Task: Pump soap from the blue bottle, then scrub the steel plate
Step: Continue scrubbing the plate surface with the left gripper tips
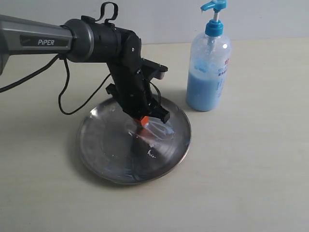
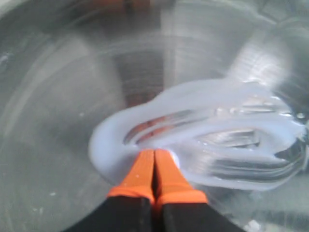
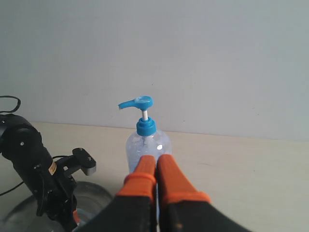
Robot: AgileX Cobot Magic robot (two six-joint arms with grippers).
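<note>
Steel plate (image 1: 92, 153) sits on beige tabletop (image 1: 241, 188), pale wall (image 1: 159, 19) behind.

One bottle (image 1: 208, 72), one plate (image 1: 101, 150)

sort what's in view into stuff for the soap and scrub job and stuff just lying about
For the job:
- steel plate
- soap, smeared on the plate
- blue bottle, beside the plate
- left gripper, shut, tips in the soap
- right gripper, shut, facing the bottle

Just there:
- black cable hanging from the left arm
- table
</note>
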